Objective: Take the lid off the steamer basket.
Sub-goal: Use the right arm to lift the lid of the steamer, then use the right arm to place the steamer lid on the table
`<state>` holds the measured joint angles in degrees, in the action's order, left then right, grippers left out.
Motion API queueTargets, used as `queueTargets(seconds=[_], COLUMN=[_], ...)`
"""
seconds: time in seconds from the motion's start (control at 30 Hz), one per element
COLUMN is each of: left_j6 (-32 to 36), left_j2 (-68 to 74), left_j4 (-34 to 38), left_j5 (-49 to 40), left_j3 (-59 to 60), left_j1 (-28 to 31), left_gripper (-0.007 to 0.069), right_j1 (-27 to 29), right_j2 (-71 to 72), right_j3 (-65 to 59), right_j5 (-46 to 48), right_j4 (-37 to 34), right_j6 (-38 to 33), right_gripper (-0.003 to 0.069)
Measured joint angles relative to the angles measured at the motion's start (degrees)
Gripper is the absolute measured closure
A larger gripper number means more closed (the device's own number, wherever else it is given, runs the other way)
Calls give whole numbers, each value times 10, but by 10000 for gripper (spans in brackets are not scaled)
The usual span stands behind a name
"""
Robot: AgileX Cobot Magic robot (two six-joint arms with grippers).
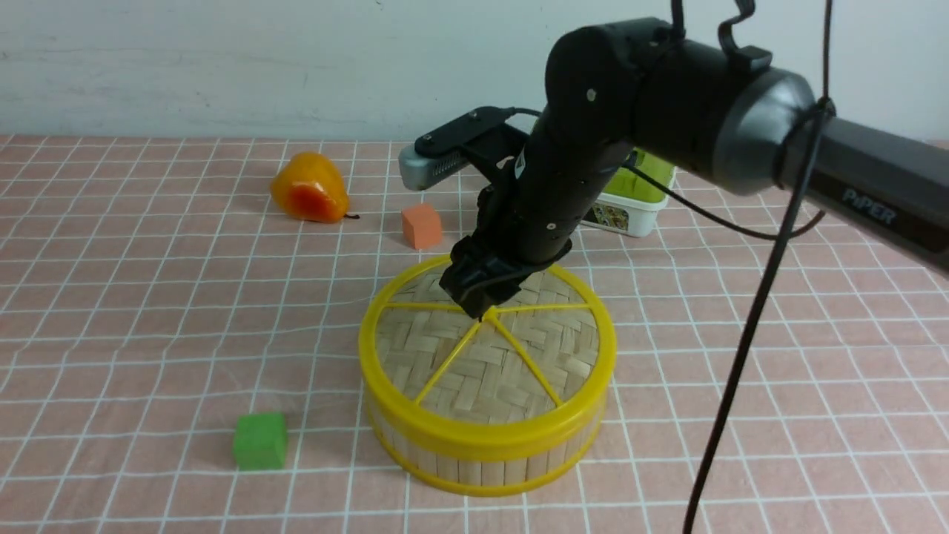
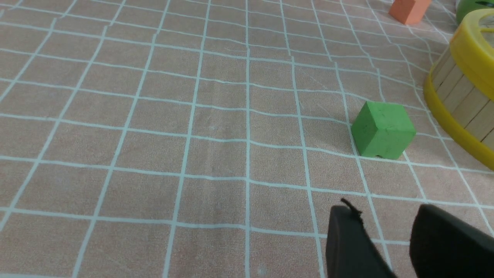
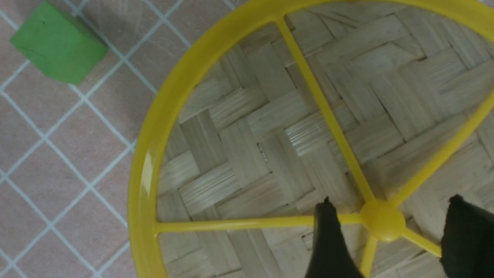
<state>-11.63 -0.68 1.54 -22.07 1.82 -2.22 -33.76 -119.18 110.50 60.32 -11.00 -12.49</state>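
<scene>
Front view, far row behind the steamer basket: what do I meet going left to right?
pear → orange block → green-and-white box, partly hidden.

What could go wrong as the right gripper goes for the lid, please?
The knob is small; the open right gripper straddling it might catch spokes or slip. The lid may fit snugly, so lifting could drag the basket up, with the left gripper away.
</scene>
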Motion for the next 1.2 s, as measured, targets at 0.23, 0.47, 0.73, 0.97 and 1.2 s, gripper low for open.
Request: queueTargets(seconds=[0.23, 0.47, 0.73, 0.97, 1.2], left_j6=[0, 0, 0, 0, 0], left_j2=[0, 0, 0, 0, 0], left_j4=[0, 0, 0, 0, 0], left_j5=[0, 0, 0, 0, 0], left_j3=[0, 0, 0, 0, 0], left_j1=[0, 0, 0, 0, 0], left_gripper=[386, 386, 386, 386, 386], right_j1=[0, -1, -1, -1, 1], right_j2=[-9, -17, -24, -12, 96], right_j3=[0, 0, 5, 4, 0], right_j5=[-9, -9, -9, -5, 50], right_j4=[10, 17, 17, 19, 71], right_j6=[0, 0, 0, 0, 0], right_gripper=[386, 496, 499, 580, 579])
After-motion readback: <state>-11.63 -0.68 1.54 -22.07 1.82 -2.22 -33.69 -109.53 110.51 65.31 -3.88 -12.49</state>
